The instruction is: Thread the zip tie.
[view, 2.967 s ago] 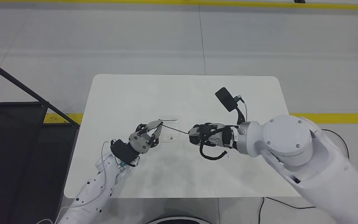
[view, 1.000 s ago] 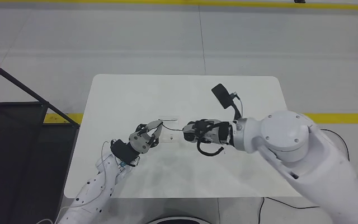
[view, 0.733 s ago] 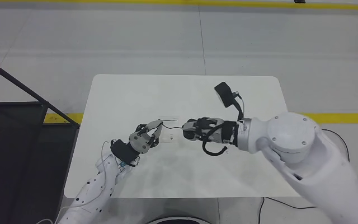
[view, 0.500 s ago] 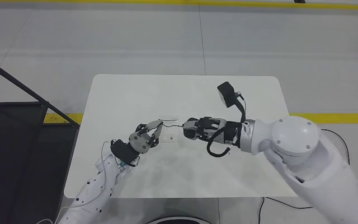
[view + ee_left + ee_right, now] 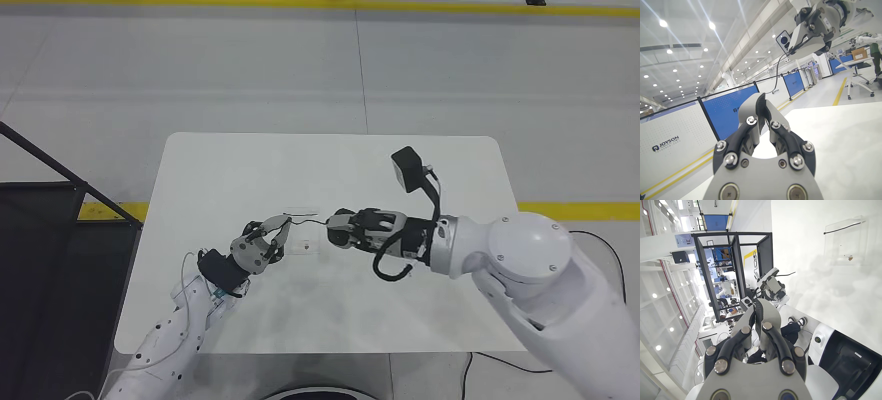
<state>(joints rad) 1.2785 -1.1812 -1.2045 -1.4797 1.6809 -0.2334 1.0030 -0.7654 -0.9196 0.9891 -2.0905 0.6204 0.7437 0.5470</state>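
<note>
Top view of a white table (image 5: 430, 290), with both arms over its middle. On one side, left gripper (image 5: 284, 231), fingers clenched on one end of a thin black zip tie (image 5: 311, 224); in the left wrist view, ribbed inner faces pressed together with the strap pinched between them. Opposite, right gripper (image 5: 334, 224), likewise closed tight, pinching the other end of the same zip tie; fingertips meeting in the right wrist view. Zip tie held clear of the table, spanning the short gap between the two grippers, and seen from the left wrist as a dark curve rising from the left fingers to the tip of the right gripper. Grippers near each other, tips facing, not touching. Below the strap in the top view, flat on the table, a clear tray (image 5: 312, 246). On the tray, near its edge farthest from the robot, a spare zip tie (image 5: 843, 228), black, lying loose and well apart from both grippers; elsewhere on the tray, a small brown speck (image 5: 849, 258), too small to identify.
</note>
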